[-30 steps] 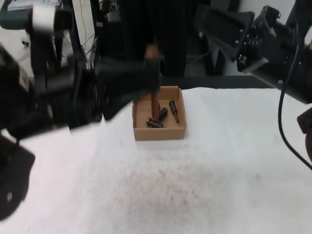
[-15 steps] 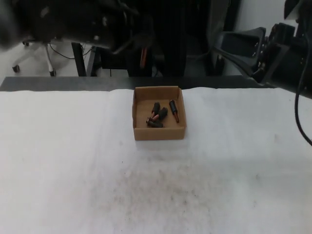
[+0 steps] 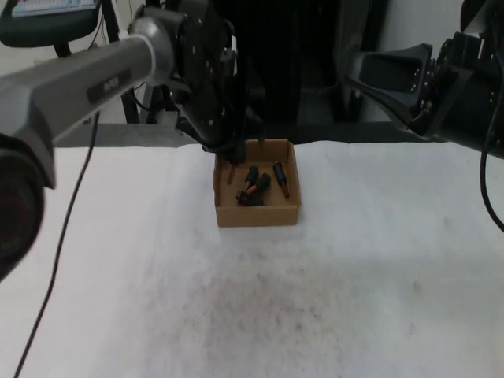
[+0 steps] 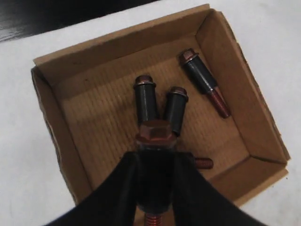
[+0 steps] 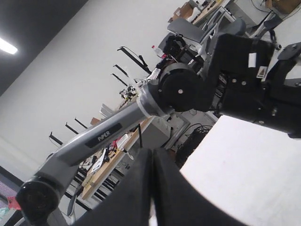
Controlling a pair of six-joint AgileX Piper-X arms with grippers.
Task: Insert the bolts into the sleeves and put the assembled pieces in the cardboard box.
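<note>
End effectors: the left gripper (image 4: 154,172) is clamped on a held piece (image 4: 153,135), a dark sleeve with a copper-coloured hex bolt head at one end and thread showing at the other. It hangs over the inside of the cardboard box, near one wall. The right gripper (image 5: 153,162) has its fingers pressed together with nothing between them. It is raised off the bench at the far right, well apart from the box.

Bench cover (image 3: 331,299): white padded sheet, speckled with dark marks in the near middle.

Cardboard box (image 4: 47,101): open-topped and brown, standing on the cover toward the far edge of the bench.

Pair of pieces (image 4: 146,101): two sleeved bolts lying side by side on the box floor, heads pointing the same way, just beyond the held piece.

Single piece (image 4: 202,79): a sleeved bolt lying apart from the pair, close to a side wall, thread exposed.

Fourth piece (image 4: 203,163): thread end only, the rest hidden behind the gripper.
</note>
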